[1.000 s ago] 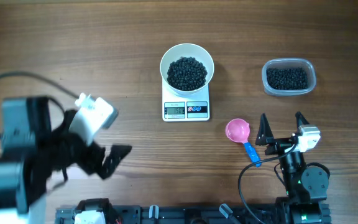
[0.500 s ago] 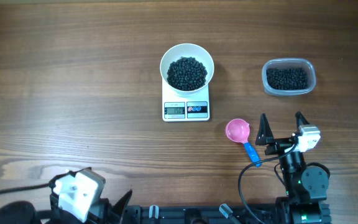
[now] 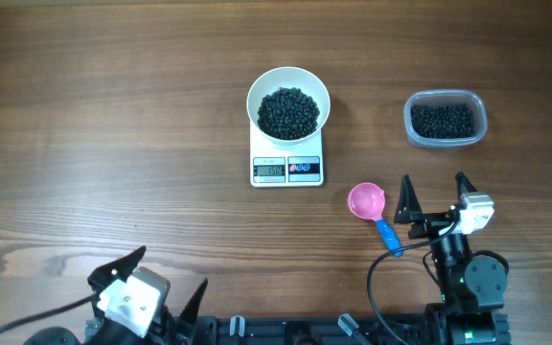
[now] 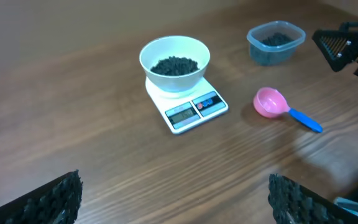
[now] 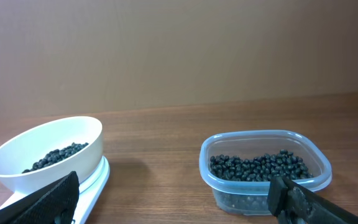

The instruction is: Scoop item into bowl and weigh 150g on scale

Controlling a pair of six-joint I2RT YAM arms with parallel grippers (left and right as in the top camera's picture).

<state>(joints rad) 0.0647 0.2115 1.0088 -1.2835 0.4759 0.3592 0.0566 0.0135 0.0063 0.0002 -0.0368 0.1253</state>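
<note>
White bowl (image 3: 255, 91) resting on the platform of the scale (image 3: 287, 170), near the middle of the wooden surface (image 3: 113, 115), with the display and three round buttons facing the near edge; digits lit but too small to read with certainty. Inside the bowl, a dark heap of the black grains (image 3: 288, 113), lying below the rim. To the right and well apart, a clear plastic tub (image 3: 446, 95) with more of the same grains covering its floor. Between scale and tub, nearer the robot, a pink scoop (image 3: 367, 201) lying on the surface, cup empty and facing up, blue handle pointing toward the right arm. Right claw (image 3: 433, 180) just beside that handle, released, jaws spread wide, grasping nothing, aimed toward the tub. Left claw (image 3: 172, 269) high at the near left edge, likewise released and empty, well apart from bowl and scale.
</note>
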